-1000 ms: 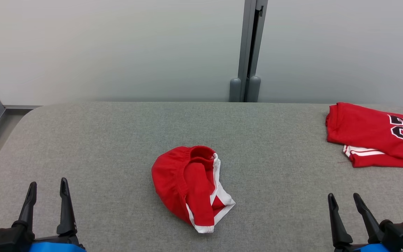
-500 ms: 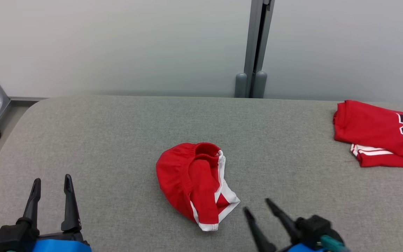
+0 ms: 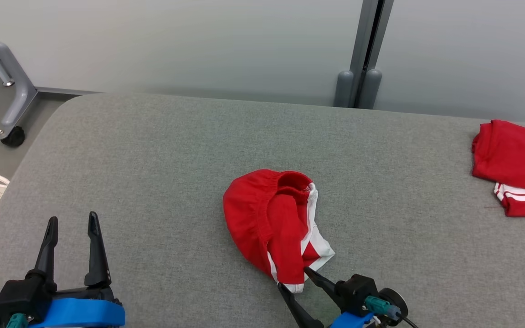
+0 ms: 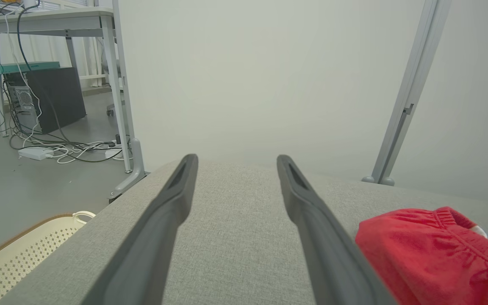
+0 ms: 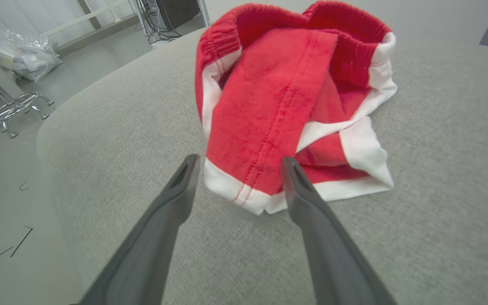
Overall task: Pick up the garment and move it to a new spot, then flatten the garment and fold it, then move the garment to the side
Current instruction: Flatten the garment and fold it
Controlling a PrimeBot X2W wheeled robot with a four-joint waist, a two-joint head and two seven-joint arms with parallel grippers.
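Crumpled red, white-trimmed shorts [image 3: 274,225] lie at the centre of the grey fabric table [image 3: 153,150]. The right gripper [image 3: 294,278], jaws spread and empty, has swung in to their near hem, so pick-up seems imminent. The left gripper [image 3: 72,217] is likewise spread.

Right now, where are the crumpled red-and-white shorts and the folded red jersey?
crumpled red-and-white shorts [image 3: 280,228]: head view, middle of the red fabric.
folded red jersey [image 3: 513,155]: head view, its red top layer.

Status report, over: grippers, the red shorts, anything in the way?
Left gripper open, idle. Right gripper open, jaws flanking the white hem. Red shorts crumpled on table, ungripped. Folded jersey far right, no obstacle.
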